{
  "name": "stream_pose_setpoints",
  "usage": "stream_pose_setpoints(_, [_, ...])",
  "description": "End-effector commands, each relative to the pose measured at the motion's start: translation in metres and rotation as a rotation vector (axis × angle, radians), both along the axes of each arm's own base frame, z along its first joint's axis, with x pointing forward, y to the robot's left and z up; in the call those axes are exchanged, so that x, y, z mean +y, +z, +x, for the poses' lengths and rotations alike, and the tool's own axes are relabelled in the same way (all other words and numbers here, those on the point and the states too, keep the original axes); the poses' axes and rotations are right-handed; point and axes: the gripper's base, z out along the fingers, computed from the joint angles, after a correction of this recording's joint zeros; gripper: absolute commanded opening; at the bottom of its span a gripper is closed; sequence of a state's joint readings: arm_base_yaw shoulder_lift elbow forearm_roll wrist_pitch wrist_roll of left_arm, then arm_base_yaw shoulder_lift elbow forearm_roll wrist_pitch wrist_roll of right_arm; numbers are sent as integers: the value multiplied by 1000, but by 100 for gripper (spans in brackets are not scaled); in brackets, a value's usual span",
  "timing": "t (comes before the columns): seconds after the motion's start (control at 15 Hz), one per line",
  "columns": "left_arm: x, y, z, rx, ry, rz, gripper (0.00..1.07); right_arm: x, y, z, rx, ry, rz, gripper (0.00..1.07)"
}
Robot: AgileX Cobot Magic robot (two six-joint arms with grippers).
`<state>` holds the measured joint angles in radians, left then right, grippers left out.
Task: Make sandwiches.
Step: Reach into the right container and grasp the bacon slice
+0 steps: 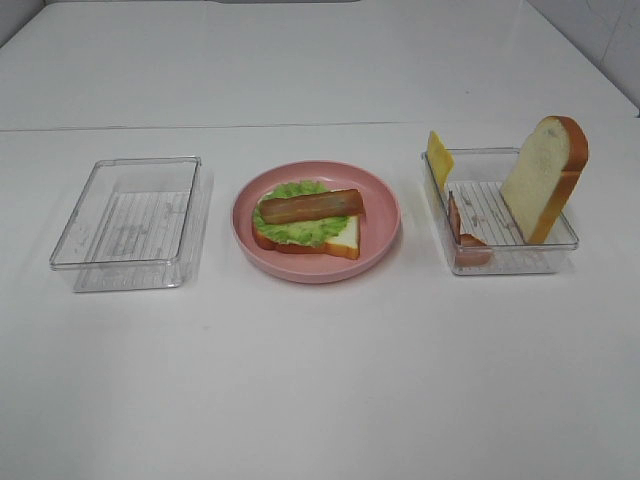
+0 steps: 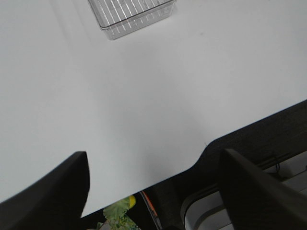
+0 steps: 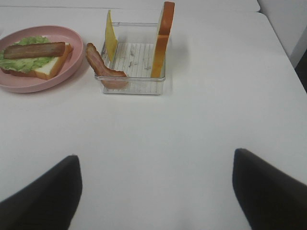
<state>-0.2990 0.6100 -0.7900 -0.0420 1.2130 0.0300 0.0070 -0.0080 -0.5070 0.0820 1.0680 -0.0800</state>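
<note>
Hovering above the white table (image 1: 320, 400) with the left gripper (image 2: 153, 158), dark fingers (image 2: 53, 191) splayed wide, gripping nothing. Tilted steeply down over the table's near edge, with the clear left tray (image 2: 132, 17) well ahead of the fingertips and untouched.

Hovering likewise with the right gripper (image 3: 154, 155), jaws wide apart, with only bare tabletop between them. Angled forward and low across the table toward the right tray (image 3: 134, 86), well apart from it.

Resting on the round pink plate (image 1: 316, 270), between the two trays: one bread slice (image 1: 345, 240) lying flat, a ruffled lettuce leaf (image 1: 300, 228) spread over it, and one bacon strip (image 1: 311, 206) laid lengthwise on top of the lettuce.

Standing in the right tray: the second bread slice (image 1: 540, 175), on edge and leaning toward the right wall, rising well above the rim. Propped at the far left corner, the yellow cheese slice (image 1: 439, 158), upright and poking above the rim. Slumped against the left wall, the second bacon strip (image 1: 462, 235), with its lower end down at the near left corner.
</note>
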Motion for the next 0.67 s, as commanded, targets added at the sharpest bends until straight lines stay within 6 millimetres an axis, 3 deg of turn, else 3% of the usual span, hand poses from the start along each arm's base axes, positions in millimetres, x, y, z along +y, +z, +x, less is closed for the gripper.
stream_pose_setpoints(0.07, [8,-14,-25,-90,8,-31,71,0,0,-1,-17,-3,-3,80])
stream_pose_setpoints(0.4, [22,-40,-70,-370,9,-117,71,1,11,6,-49,-39,62,79])
stream_pose_setpoints(0.67, [30,-52,-86,-499,25,-126,71,3,25,46,-45,-42,116,78])
